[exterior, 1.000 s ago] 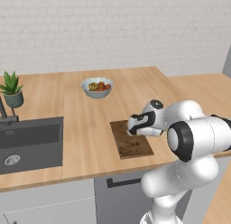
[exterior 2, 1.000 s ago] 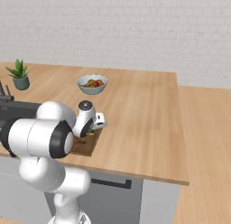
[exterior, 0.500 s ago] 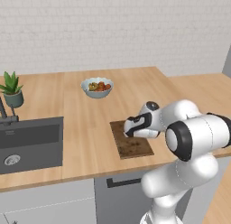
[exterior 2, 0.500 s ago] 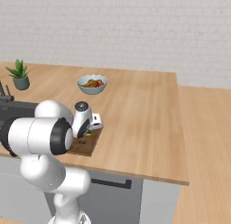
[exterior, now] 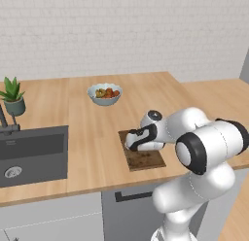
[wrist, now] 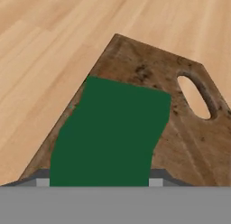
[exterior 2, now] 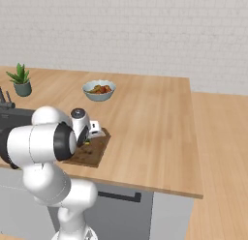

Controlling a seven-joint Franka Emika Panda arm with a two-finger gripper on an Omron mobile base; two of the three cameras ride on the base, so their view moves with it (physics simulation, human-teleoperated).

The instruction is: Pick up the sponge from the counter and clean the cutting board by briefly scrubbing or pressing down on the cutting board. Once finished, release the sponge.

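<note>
Dark green, the sponge sits clamped in your gripper over the cutting board, its slot at 2 o'clock, so pressing too near the 9 o'clock edge could skid it onto the desk.

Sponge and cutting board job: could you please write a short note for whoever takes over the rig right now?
Gripper: low over the cutting board, shut on the sponge.
Sponge: held between the fingers, green face toward the camera, over the board's end near the handle slot.
Board: flat on the counter, near its front edge.
Done: sponge picked up and brought to the board.
Left: finish pressing or scrubbing, then release the sponge.
</note>
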